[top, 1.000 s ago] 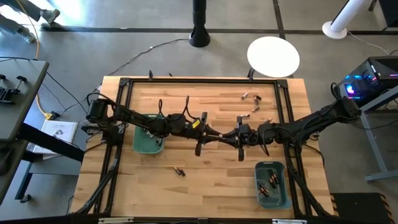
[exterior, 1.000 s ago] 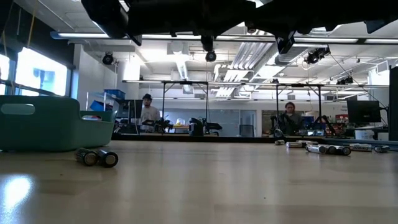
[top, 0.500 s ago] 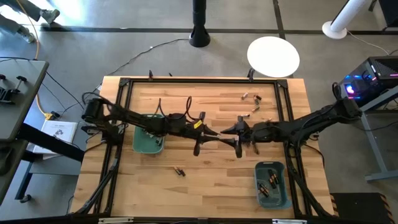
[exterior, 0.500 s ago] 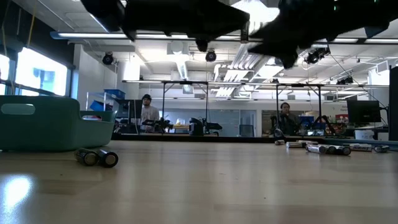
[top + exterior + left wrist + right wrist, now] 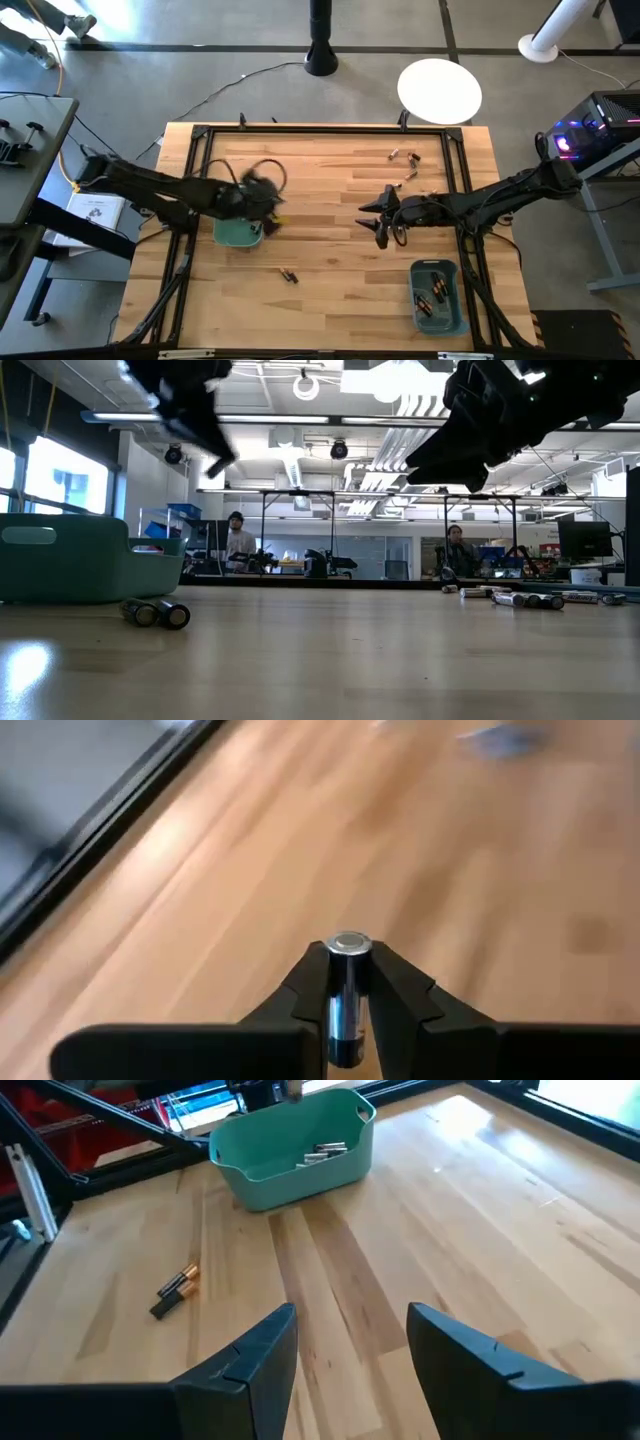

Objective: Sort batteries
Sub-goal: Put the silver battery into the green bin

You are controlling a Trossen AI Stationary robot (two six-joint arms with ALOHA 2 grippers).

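Left wrist view showed left hand (image 5: 347,982) clenched on a silvery battery (image 5: 347,992) above the desk (image 5: 420,860), right hand (image 5: 345,1345) released, empty.

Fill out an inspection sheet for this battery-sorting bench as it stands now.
Surface: wooden table with a black frame.
Job's things: silvery battery in the left gripper; two loose batteries near the front; scattered batteries at the far right; cells inside both bins.
Bins: left teal bin; right teal bin.
Clutter: nothing seen on the table.
Grippers: left gripper shut on the silvery battery, by the left teal bin; right gripper open and empty, above mid-table.
Cables: black cables on the floor.
Surroundings: two people at benches behind; white round stool.
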